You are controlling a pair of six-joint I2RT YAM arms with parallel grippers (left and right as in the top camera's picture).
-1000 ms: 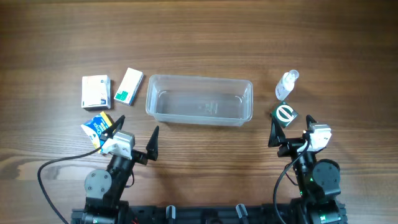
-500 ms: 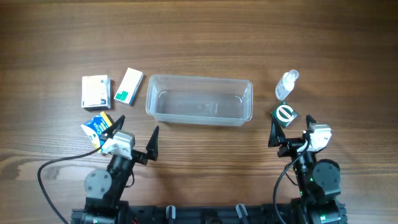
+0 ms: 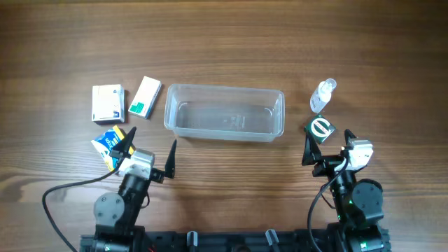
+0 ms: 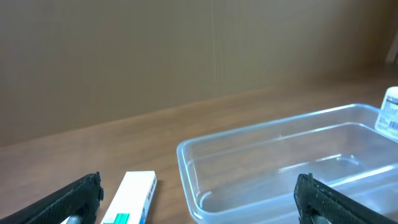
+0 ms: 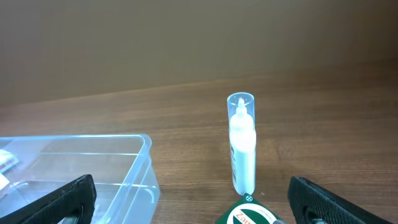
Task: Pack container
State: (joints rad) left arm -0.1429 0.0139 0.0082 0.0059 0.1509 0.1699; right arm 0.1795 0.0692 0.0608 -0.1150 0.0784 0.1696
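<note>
Wood desk (image 3: pixel 224 42), brown wall (image 4: pixel 124 50) behind. Tub (image 3: pixel 224 89) mid-desk; boxes (image 3: pixel 108 103) to its L, bottle (image 3: pixel 323 95) to its R. Both my jaws spread wide, gripping nothing.

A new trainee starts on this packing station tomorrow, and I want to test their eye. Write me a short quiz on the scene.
1. True or false: the container holds a box.
2. Which item stands upright to the container's right? A) clear bottle B) mug C) spoon
3. Fill in: ___ small boxes lie on the table left of the container.
Key: 1 false; 2 A; 3 three.
</note>
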